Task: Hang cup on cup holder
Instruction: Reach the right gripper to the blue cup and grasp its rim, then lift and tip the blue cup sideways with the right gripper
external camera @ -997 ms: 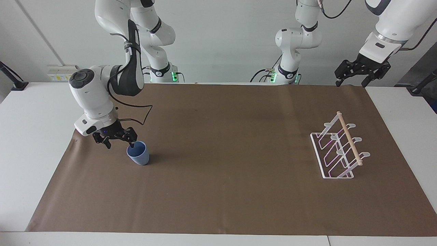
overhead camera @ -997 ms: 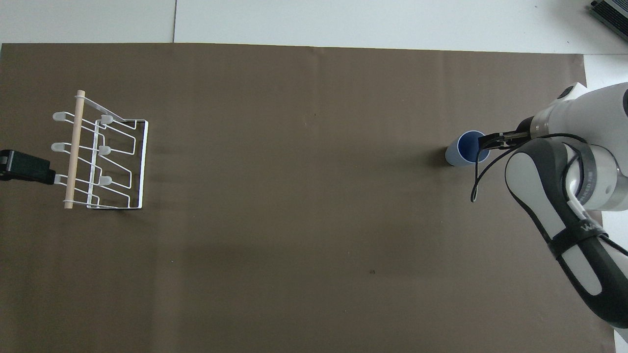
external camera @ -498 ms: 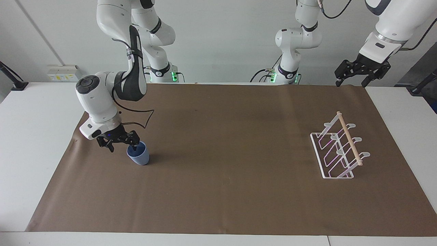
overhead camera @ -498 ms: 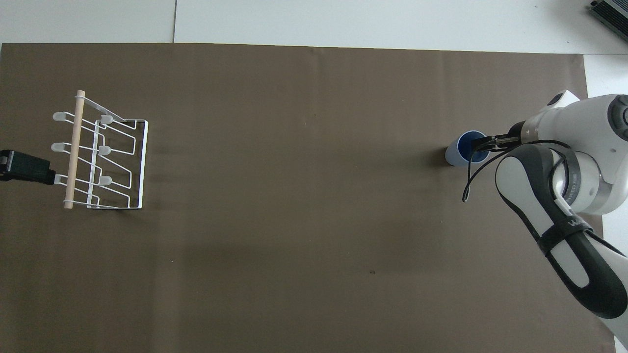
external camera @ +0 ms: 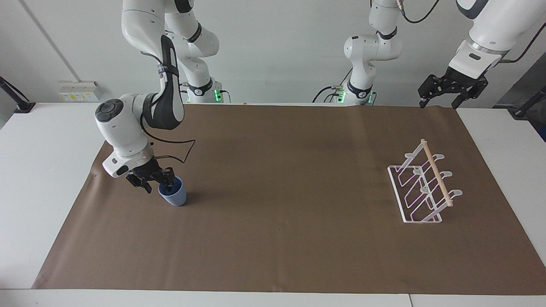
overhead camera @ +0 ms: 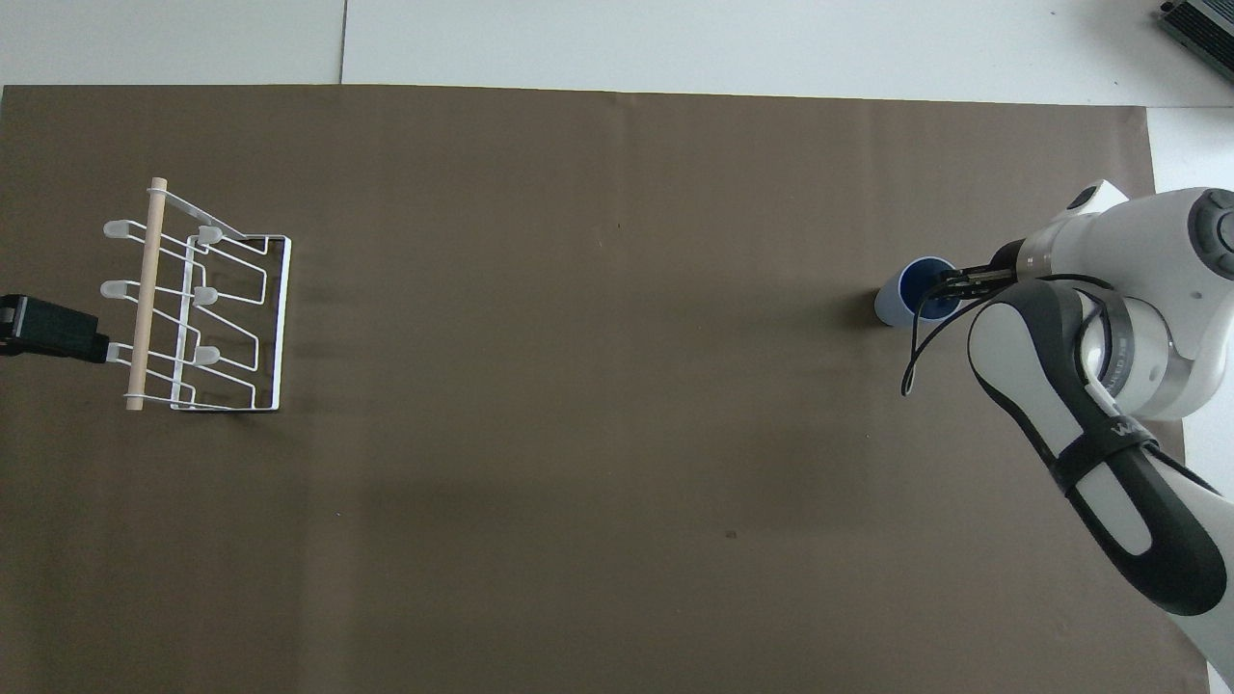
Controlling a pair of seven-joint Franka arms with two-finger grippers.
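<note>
The light-blue cup (external camera: pixel 175 196) stands upright on the brown mat toward the right arm's end of the table. My right gripper (external camera: pixel 158 186) is down at its rim, open but narrowed. One finger is inside the cup and the other is outside its wall, and I cannot tell whether they touch it. From overhead the same gripper (overhead camera: pixel 950 284) covers the edge of the cup (overhead camera: pixel 901 297). The white wire cup holder (external camera: pixel 420 189) with its wooden dowel stands toward the left arm's end, with nothing on its prongs. My left gripper (external camera: pixel 451 93) waits open, raised off that end.
A brown mat (external camera: pixel 277 238) covers most of the white table. A black cable loops from the right arm's wrist over the mat beside the cup. Overhead, the left gripper (overhead camera: pixel 48 330) shows just beside the cup holder (overhead camera: pixel 193 308).
My right gripper has come lower over the cup's rim and its jaws have narrowed around the wall. The cup, the cup holder and the left arm have not moved.
</note>
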